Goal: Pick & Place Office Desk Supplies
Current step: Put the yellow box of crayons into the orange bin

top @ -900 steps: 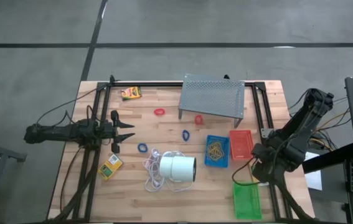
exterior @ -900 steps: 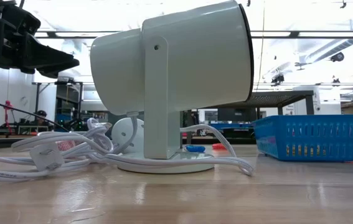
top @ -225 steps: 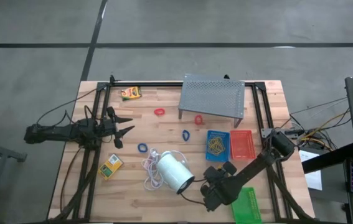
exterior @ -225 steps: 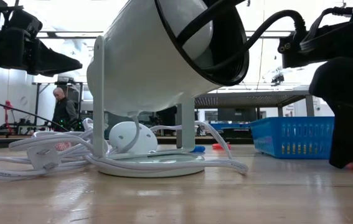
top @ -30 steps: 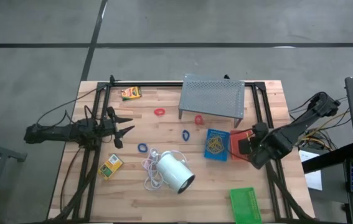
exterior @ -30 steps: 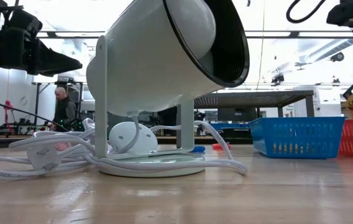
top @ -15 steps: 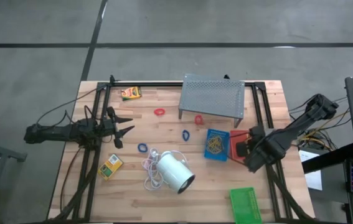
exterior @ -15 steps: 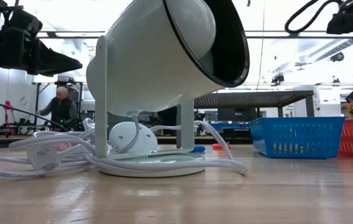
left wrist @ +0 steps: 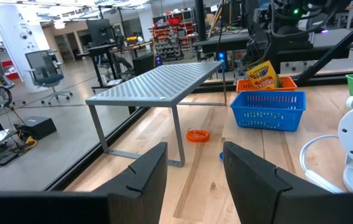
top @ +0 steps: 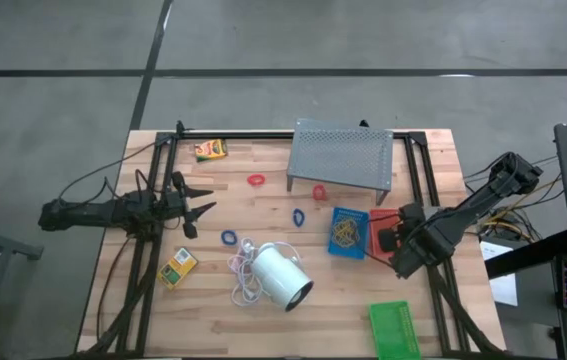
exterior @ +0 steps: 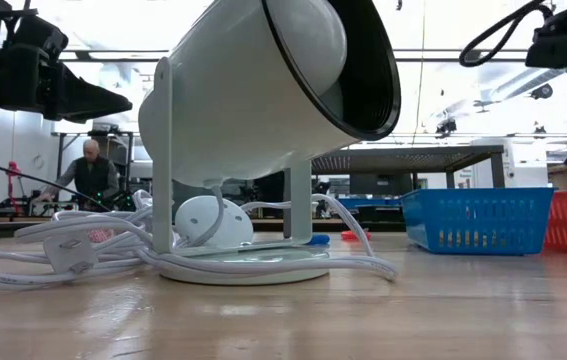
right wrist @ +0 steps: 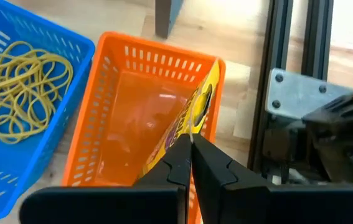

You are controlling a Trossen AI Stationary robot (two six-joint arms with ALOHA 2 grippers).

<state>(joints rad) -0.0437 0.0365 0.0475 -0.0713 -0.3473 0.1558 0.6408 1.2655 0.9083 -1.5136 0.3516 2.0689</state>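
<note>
So the right gripper (right wrist: 190,144) is hanging right over the red tray (right wrist: 140,124), on the right side of the table, and its fingers are pinched tight on the edge of a yellow printed box (right wrist: 185,127). The box is tilted, with its lower end down inside the tray; can't tell if it's touching the bottom. In the left wrist view you can see that same box (left wrist: 261,73) poking up above the tray's rim.

Just left of the red tray sits the blue tray (top: 348,238) with a pile of tan rubber bands (right wrist: 20,87) in it. The green tray (top: 394,329) is at the near right edge, well apart from the other two.

The left gripper (top: 199,207) is parked over the left side of the table, fingers partly open with nothing between them.

Other stuff still lying loose: a yellow box (top: 210,149) at the far left, another one (top: 178,267) near left, a red loop (top: 256,180) and another red loop (top: 319,192) by the front leg of the grey perforated stand (top: 342,153), plus a blue loop (top: 299,216) and a second blue loop (top: 229,238) near the middle. The big white cylinder (top: 282,277) with its cord sits middle-near, tipped on its bracket.
</note>
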